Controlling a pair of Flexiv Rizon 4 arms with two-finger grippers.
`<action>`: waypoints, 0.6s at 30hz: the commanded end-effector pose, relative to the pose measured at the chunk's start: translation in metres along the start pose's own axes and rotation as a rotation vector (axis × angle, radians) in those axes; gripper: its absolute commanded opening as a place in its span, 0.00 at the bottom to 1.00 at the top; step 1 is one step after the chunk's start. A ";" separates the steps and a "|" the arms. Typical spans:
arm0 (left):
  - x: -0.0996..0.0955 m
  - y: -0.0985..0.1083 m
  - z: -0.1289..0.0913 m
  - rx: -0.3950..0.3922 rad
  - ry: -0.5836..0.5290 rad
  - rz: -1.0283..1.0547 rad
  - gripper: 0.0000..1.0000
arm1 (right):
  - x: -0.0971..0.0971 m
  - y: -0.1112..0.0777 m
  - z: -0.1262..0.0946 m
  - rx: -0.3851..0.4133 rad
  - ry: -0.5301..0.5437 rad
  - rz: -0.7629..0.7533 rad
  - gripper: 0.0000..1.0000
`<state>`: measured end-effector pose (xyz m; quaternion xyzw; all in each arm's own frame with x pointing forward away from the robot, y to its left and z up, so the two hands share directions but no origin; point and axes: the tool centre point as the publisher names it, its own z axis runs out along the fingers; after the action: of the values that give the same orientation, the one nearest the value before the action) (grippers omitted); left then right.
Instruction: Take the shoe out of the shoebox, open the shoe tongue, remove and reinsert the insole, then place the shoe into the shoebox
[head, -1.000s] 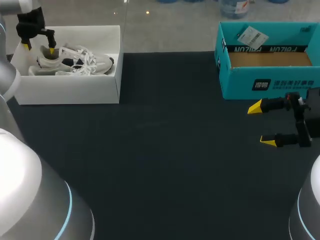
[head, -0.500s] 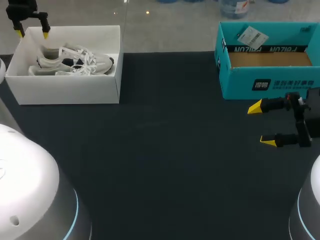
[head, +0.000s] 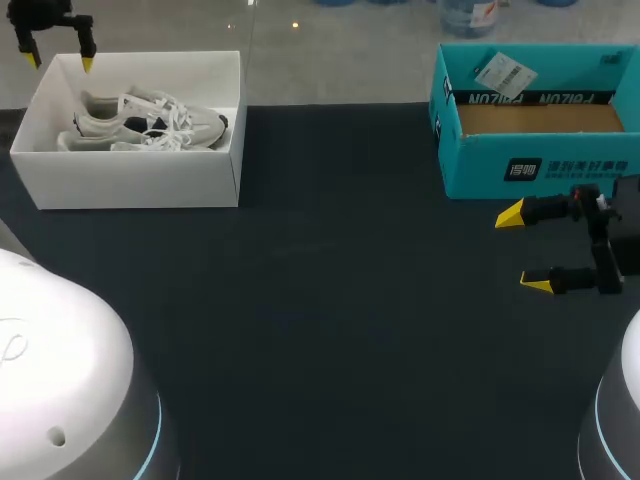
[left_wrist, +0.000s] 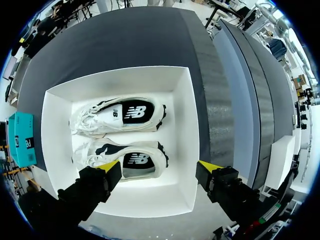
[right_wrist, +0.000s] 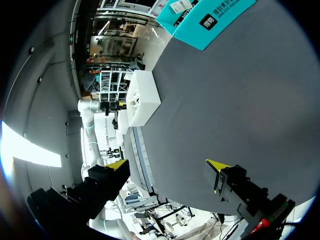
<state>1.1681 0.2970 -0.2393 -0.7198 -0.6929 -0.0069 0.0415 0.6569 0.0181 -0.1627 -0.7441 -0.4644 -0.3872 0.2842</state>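
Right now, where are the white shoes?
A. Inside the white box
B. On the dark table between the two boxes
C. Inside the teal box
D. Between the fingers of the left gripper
A: the pair of shoes lies side by side inside the white box, while the left gripper hangs open and empty above the box's far corner.

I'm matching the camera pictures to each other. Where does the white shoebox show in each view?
Head view: white shoebox at the table's far left.
Left wrist view: white shoebox directly under the left gripper.
Right wrist view: white shoebox far ahead of the right gripper, across the table.
Shared landmark: the teal box.
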 end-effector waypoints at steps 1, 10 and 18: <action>-0.001 -0.012 0.000 -0.066 0.005 0.000 1.00 | -0.002 -0.009 -0.005 -0.014 0.000 0.002 1.00; 0.004 -0.031 0.001 -0.067 0.026 -0.031 1.00 | -0.002 -0.009 -0.005 -0.014 0.000 0.002 1.00; 0.015 -0.063 0.006 -0.076 -0.006 -0.055 0.32 | -0.002 -0.009 -0.005 -0.014 0.000 0.002 1.00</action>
<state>1.1246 0.3104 -0.2421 -0.6983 -0.7138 0.0082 0.0534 0.6568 0.0182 -0.1627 -0.7441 -0.4644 -0.3872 0.2843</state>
